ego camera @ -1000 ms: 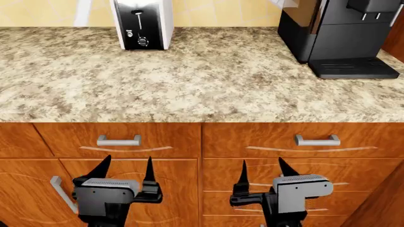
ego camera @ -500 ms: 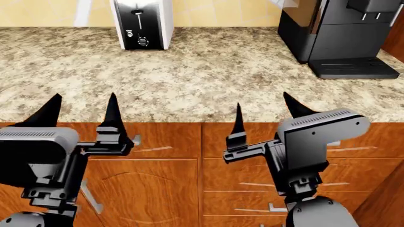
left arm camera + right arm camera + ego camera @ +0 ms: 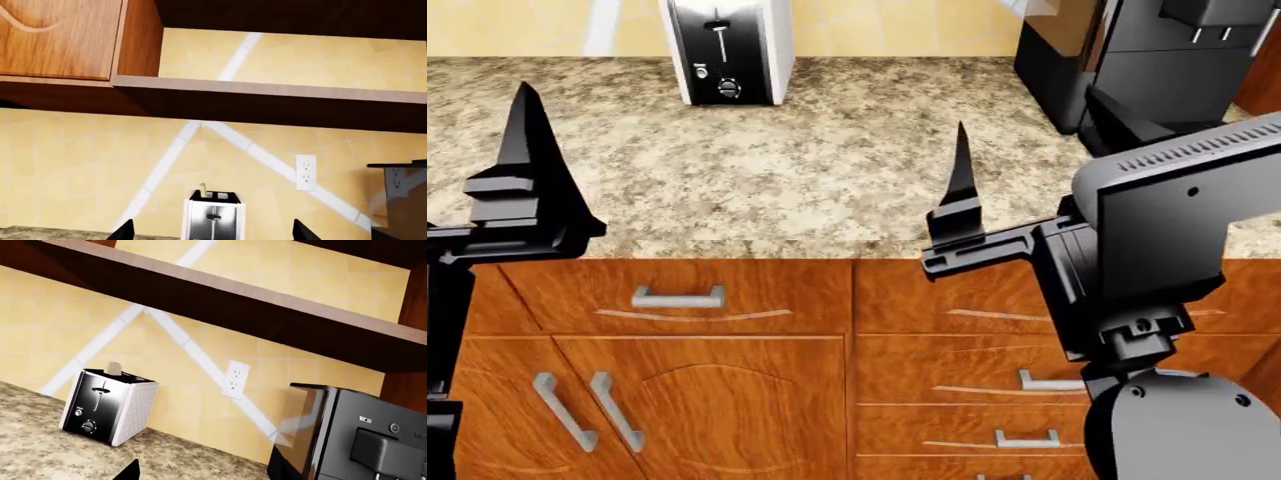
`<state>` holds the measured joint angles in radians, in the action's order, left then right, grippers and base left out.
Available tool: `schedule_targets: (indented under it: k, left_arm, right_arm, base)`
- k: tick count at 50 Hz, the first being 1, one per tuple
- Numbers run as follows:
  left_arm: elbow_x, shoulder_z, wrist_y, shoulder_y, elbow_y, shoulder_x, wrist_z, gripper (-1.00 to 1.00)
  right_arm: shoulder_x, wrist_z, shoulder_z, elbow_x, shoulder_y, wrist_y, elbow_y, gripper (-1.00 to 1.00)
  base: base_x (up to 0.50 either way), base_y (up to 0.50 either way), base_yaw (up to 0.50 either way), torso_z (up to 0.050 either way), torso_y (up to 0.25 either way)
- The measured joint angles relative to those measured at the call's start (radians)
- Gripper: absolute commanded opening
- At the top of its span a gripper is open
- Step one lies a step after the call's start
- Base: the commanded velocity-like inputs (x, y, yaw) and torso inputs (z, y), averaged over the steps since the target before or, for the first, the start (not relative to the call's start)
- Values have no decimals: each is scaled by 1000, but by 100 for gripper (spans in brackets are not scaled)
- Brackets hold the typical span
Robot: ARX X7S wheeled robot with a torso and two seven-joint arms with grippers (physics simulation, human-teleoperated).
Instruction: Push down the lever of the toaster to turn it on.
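The toaster (image 3: 727, 50), white-sided with a glossy black front, stands at the back left of the counter. Its lever (image 3: 718, 27) sits high on the slot line. It also shows in the left wrist view (image 3: 213, 216) with the lever (image 3: 213, 217), and in the right wrist view (image 3: 107, 407) with the lever (image 3: 101, 389). My left gripper (image 3: 481, 200) is open at the counter's front edge, far short of the toaster; only one finger (image 3: 527, 150) shows. My right gripper (image 3: 1041, 150) is open and empty, also at the front edge.
A black coffee machine (image 3: 1154, 70) stands at the back right of the granite counter (image 3: 827, 170). Drawers and doors with grey handles (image 3: 678, 298) are below. A wall cabinet's underside (image 3: 267, 315) hangs above the counter. A wall outlet (image 3: 235, 380) is between toaster and coffee machine.
Both arms have risen from in front of the cabinet doors to counter height. Both grippers stay open and empty. The toaster and lever have not moved.
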<state>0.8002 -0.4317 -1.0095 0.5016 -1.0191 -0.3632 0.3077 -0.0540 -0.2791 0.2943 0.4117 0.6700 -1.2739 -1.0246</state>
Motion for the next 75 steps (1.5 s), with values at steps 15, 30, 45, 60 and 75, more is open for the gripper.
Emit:
schedule_targets:
  k: [15, 30, 45, 60, 75]
  left_arm:
    - [98, -45, 58, -38, -10, -58, 61, 100]
    - [88, -37, 118, -85, 7, -76, 72, 100]
    - [53, -3, 166, -115, 19, -79, 73, 100]
    - [48, 23, 198, -136, 15, -87, 78, 100]
    - [54, 36, 230, -156, 12, -94, 89, 100]
  right_arm:
    - [40, -96, 16, 140, 9, 13, -18, 100]
    - [50, -104, 18, 143, -11, 42, -21, 100]
    - [54, -103, 6, 129, -17, 63, -22, 100]
    - [54, -80, -24, 83, -30, 91, -22, 100]
    - [53, -56, -36, 45, -57, 128, -22, 100]
  base:
    - [0, 95, 0, 0, 0]
    - [1, 424, 0, 0, 0]
    - [24, 339, 0, 0, 0]
    - [168, 33, 0, 0, 0]
    - [303, 144, 0, 0, 0]
